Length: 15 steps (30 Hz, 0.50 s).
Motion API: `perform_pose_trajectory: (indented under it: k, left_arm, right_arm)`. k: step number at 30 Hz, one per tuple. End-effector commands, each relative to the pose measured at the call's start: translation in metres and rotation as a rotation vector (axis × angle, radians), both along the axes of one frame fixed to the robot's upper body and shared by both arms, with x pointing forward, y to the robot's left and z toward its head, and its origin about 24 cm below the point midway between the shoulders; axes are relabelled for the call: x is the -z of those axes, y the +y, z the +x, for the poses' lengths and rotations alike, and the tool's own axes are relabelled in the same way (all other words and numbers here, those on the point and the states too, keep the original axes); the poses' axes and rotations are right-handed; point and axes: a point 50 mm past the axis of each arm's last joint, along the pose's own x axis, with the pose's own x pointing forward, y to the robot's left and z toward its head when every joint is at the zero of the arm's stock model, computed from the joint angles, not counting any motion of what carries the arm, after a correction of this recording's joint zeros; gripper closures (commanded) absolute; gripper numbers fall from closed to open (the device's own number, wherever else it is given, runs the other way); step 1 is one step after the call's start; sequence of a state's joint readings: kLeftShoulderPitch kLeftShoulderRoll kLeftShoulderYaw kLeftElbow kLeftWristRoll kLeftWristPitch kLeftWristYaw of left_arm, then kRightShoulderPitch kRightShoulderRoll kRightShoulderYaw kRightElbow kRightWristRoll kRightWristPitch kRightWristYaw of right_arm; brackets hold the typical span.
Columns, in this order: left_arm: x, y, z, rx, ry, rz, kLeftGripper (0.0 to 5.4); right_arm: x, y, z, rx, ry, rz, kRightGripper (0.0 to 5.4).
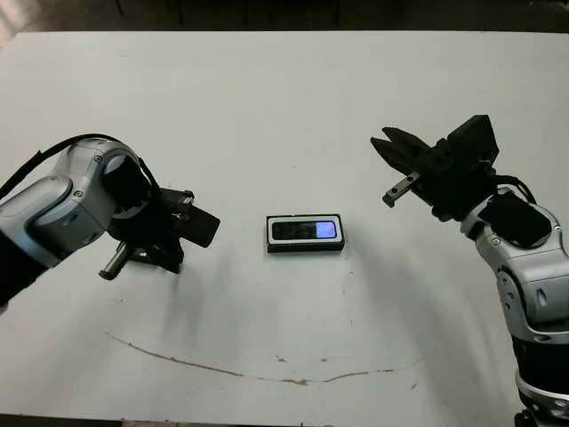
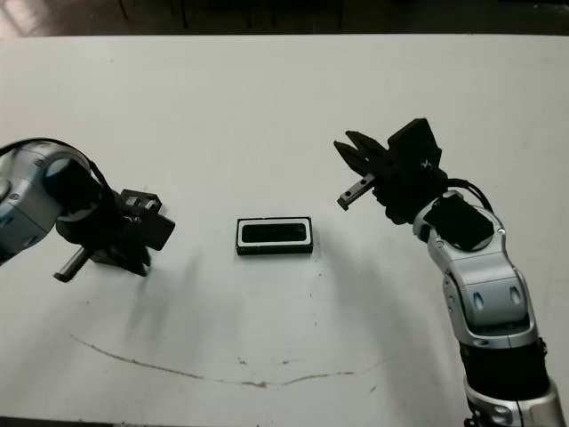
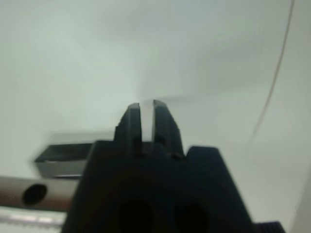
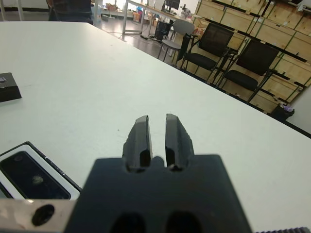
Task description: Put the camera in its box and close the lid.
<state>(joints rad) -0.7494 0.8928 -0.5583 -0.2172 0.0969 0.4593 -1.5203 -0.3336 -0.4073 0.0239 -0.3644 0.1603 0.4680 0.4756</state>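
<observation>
The box (image 1: 305, 234), a black tray with a white lining, lies at the table's middle. The camera (image 1: 302, 230) rests inside it with its dark screen (image 1: 326, 229) catching a bluish reflection. My left gripper (image 1: 167, 253) hangs low over the table, left of the box, fingers (image 3: 163, 121) together with nothing between them. A blurred black slab with a grey band, likely the lid (image 3: 63, 155), lies beside that gripper. I can make the lid out only partly in the head views. My right gripper (image 1: 388, 142) hovers shut, above and to the right of the box (image 4: 29, 174), holding nothing.
A thin brown scratch (image 1: 267, 375) curves along the white table (image 1: 284, 107) near its front edge. Chairs (image 4: 214, 46) and stacked wooden crates (image 4: 272, 19) stand beyond the table's far side.
</observation>
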Motion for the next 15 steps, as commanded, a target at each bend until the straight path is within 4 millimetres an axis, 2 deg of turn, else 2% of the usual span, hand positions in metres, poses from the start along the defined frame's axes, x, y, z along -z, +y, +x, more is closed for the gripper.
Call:
perform_pose_trajectory:
  k: [1,7,9,12,15]
  left_arm:
    - [-0.017,0.001,-0.007,-0.080,-0.034,-0.237,5.40]
    - [-0.030,0.022,-0.032,-0.343,-0.069,-0.682,5.40]
    - [-0.030,0.025,-0.043,-0.479,-0.169,-0.829,5.40]
    - [-0.023,0.030,-0.063,-0.677,-0.437,-1.001,5.02]
    - [-0.014,0.038,-0.074,-0.819,-0.603,-0.970,4.34]
  right_arm:
    - [0.007,-0.002,-0.001,0.005,0.041,-0.011,5.39]
    - [0.007,-0.004,-0.002,0.007,0.038,-0.020,5.39]
    - [0.007,-0.005,-0.001,0.008,0.039,-0.023,5.39]
    - [0.008,-0.006,0.000,0.007,0.041,-0.027,5.40]
    - [0.010,-0.006,0.001,0.001,0.046,-0.024,5.40]
